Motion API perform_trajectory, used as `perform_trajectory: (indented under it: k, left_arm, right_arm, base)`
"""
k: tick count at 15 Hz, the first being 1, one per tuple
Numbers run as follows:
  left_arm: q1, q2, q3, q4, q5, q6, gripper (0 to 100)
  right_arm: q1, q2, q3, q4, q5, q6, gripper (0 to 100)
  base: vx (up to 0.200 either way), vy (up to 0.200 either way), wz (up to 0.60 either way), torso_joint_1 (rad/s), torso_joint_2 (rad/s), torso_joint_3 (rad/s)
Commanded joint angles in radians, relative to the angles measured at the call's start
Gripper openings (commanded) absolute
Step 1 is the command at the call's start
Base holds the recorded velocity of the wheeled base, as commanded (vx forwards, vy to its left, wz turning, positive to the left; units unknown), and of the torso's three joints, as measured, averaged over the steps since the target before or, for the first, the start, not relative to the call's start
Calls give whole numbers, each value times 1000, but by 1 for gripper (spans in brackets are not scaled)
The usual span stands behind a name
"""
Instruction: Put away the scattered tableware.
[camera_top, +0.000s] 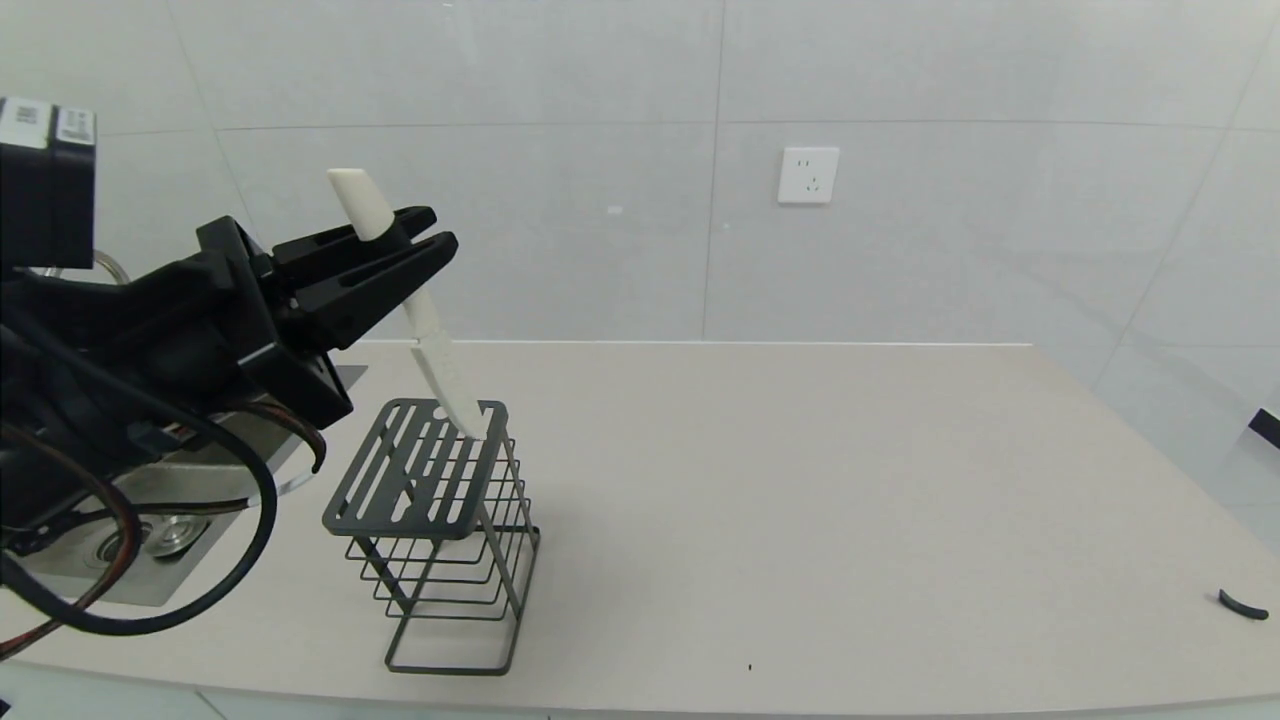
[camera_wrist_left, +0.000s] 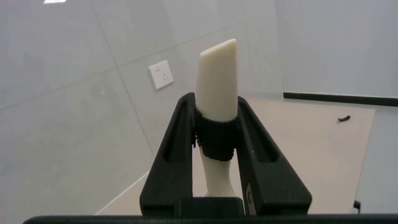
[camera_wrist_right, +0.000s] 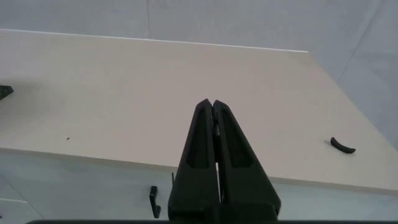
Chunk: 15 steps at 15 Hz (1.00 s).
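Note:
A white knife (camera_top: 428, 322) hangs tilted in my left gripper (camera_top: 438, 231), which is shut on its handle (camera_wrist_left: 217, 68). The blade points down, and its tip meets the far right corner of the slotted top of a dark wire rack (camera_top: 430, 470) on the beige table (camera_top: 800, 480). I cannot tell whether the tip is inside a slot. My left gripper (camera_wrist_left: 214, 106) is up and left of the rack. My right gripper (camera_wrist_right: 213, 107) is shut with nothing in it, well above table height, in front of the table's near edge.
A steel sink (camera_top: 165, 530) is set into the counter left of the rack. A small black curved piece (camera_top: 1243, 605) lies near the table's right front edge. A wall socket (camera_top: 808, 175) is on the back wall.

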Motion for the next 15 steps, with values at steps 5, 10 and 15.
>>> perform_trajectory:
  k: [5,10,15]
  left_arm:
    - [37,46,1,-6,-4,40,0]
    - [40,120,-1,-77,-38,35,0]
    - [53,135,2,-88,-39,37,0]
  right_arm:
    - [0,2,-2,1,-17,6,0]
    - [-1,2,-2,2,-18,12,0]
    - [0,2,-2,2,-18,12,0]
  base:
    - [0,0,0,0,0,0]
    - [0,0,0,0,0,0]
    - [0,0,0,0,0,0]
